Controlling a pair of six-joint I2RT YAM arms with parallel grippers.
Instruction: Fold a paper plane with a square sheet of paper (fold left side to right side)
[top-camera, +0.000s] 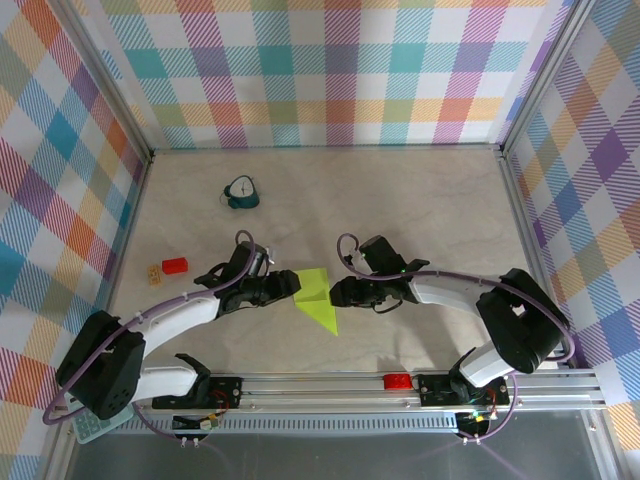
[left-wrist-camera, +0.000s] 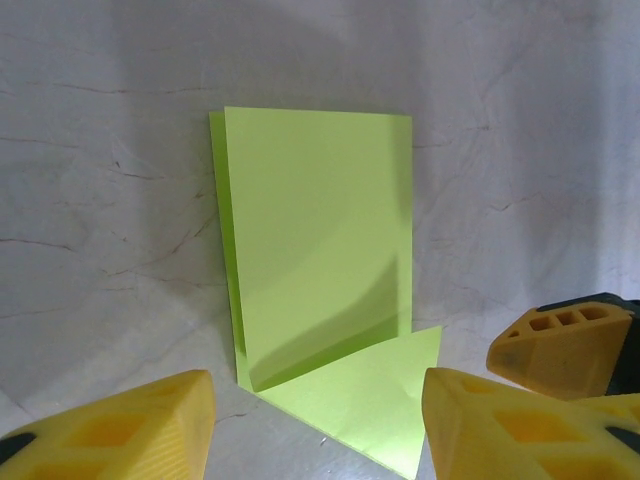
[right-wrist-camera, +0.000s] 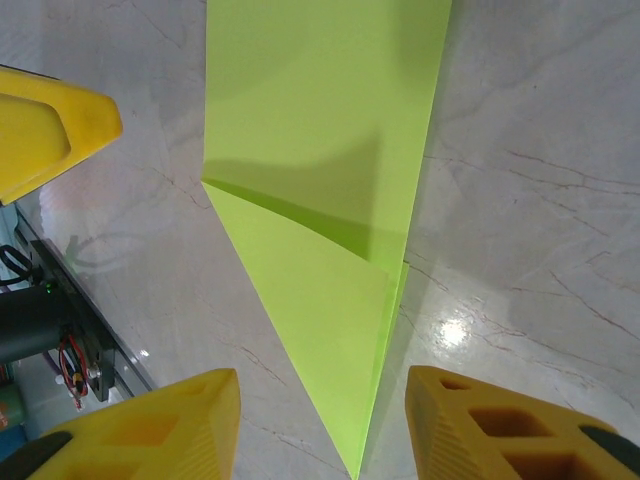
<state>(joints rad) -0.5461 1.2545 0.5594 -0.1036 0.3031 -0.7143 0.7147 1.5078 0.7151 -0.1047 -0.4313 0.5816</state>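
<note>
— Where it lies on the marbled table (top-camera: 420, 200), we see the matte lime paper (top-camera: 316, 298), folded, with a pointed near corner.
— Its lower layers are hidden from us. It sits between the left gripper (top-camera: 292, 287) and right gripper (top-camera: 335, 293), both with jaws apart, neither clamping it.

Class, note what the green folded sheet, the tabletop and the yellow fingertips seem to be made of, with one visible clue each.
Green folded sheet: thin paper, faint sheen; sharp creases, layered edges.
Tabletop: marble-patterned laminate or stone, glossy; veins, light glare.
Right gripper's fingertips: probably plastic, matte; hollow moulded cells.
</note>
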